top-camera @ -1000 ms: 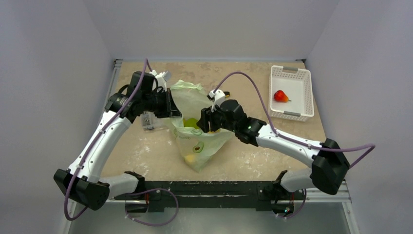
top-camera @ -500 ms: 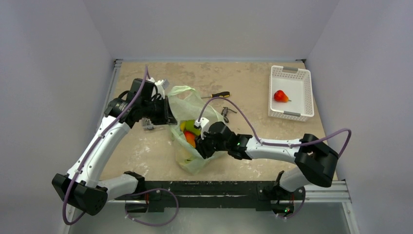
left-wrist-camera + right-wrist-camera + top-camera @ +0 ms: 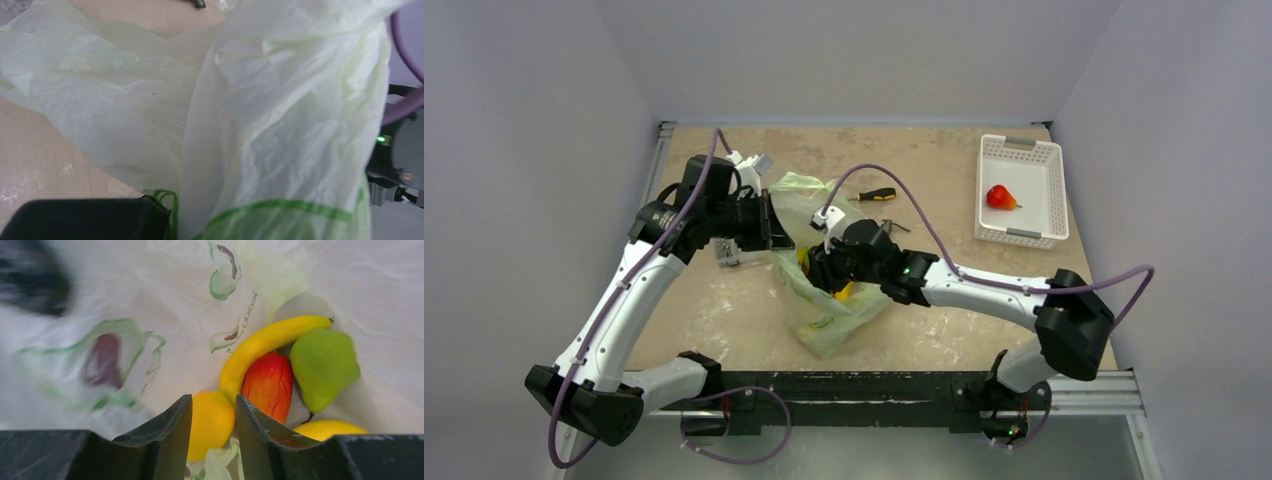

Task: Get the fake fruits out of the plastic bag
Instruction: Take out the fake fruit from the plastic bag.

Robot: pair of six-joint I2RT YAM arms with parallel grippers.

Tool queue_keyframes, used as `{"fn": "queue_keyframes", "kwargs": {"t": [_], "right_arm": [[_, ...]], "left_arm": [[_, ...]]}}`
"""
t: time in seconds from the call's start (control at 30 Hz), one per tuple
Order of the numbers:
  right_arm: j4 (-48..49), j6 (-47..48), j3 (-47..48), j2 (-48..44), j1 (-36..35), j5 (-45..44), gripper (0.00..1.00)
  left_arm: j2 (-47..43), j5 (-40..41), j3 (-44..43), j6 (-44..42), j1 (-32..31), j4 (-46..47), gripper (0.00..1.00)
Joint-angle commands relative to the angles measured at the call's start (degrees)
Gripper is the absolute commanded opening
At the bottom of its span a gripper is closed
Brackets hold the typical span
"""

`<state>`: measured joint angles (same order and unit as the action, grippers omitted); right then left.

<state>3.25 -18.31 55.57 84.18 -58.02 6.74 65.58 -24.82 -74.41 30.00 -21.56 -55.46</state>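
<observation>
The pale yellow-green plastic bag lies mid-table with its mouth held up. My left gripper is shut on the bag's left rim; its wrist view is filled by the bag film. My right gripper is inside the bag. In its wrist view the fingers are part open on either side of an orange-yellow round fruit. Beyond it lie a yellow banana, a red fruit, a green pear and another yellow fruit.
A white slotted basket at the back right holds one red fruit. A yellow-and-black screwdriver lies behind the bag. A small clear object sits by the left gripper.
My right gripper moved toward the front of the bag, then shifted back and left inside it. The left gripper kept hold of the rim and moved little.
</observation>
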Motion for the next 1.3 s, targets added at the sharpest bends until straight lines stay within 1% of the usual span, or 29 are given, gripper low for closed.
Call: {"fn": "queue_keyframes", "kwargs": {"t": [0.0,0.07,0.13,0.2,0.27,0.37,0.43,0.5,0.57,0.7,0.83,0.9,0.97,1.1,1.2,1.27], "right_arm": [[-2.06,1.24,4.7,5.1,0.24,0.27,0.37],[-1.03,1.65,4.78,6.52,0.44,3.24,0.37],[-0.64,3.63,5.1,8.13,0.48,8.04,0.41],[-1.73,5.57,5.36,9.75,0.45,11.15,0.46],[-0.66,5.99,3.85,10.6,0.46,14.85,0.51],[0.85,6.86,1.29,10.61,0.37,16.35,0.61],[0.76,8.12,0.42,10.76,0.13,15.86,0.69],[0.47,8.96,0.16,11.5,-0.34,14.5,0.73],[0.35,9.08,0.12,12.64,-0.99,13.33,0.75],[4.38,7.53,-2.56,14.62,-2.62,8.98,0.79],[6.32,6.56,-3.14,17.29,-4.51,4.58,0.8],[4.73,6.15,-2.27,19.12,-5.1,2.29,0.8],[2.95,5.5,-1.58,20.27,-5.3,2.46,0.8],[1.75,3.82,-3.16,18.04,-5.35,2.21,0.81],[0.93,1.99,-3.72,13.85,-4.9,-0.65,0.85],[1.12,1.02,-3.33,11.74,-4.03,-1.51,0.85]], "left_arm": [[-1.72,-4.49,-3.7,0.71,-0.07,2.61,0.0],[-2.12,-4.58,-3.98,0.42,-0.06,2.49,0.0],[-2.54,-3.67,-3.86,0.22,-0.03,2.33,0.0],[-2.87,-3.18,-3.47,0.02,-0.06,2.25,0.0],[-3.02,-3.33,-2.41,0.29,-0.06,2.74,0.0],[-3.07,-3.56,-1.2,0.75,-0.05,3.33,0.0],[-3.2,-3.57,-0.13,1.04,-0.07,3.77,0.0],[-3.49,-3.4,1.24,1.49,0.01,4.38,0.0],[-3.91,-3.02,2.66,1.99,-0.1,5.03,0.0],[-4.96,-2.2,5.85,2.73,-0.05,5.76,0.0],[-6.14,-1.82,8.88,3.24,-0.1,6.27,0.0],[-6.78,-1.21,9.67,3.21,-0.05,5.74,0.0],[-7.64,0.43,9.43,2.75,-0.06,4.48,0.0],[-9.19,2.48,6.92,1.37,0.05,2.1,0.0],[-10.1,5.83,4.25,-0.42,0.05,-1.1,0.0],[-10.9,7.93,2.84,-1.48,0.03,-2.88,0.0]]}}
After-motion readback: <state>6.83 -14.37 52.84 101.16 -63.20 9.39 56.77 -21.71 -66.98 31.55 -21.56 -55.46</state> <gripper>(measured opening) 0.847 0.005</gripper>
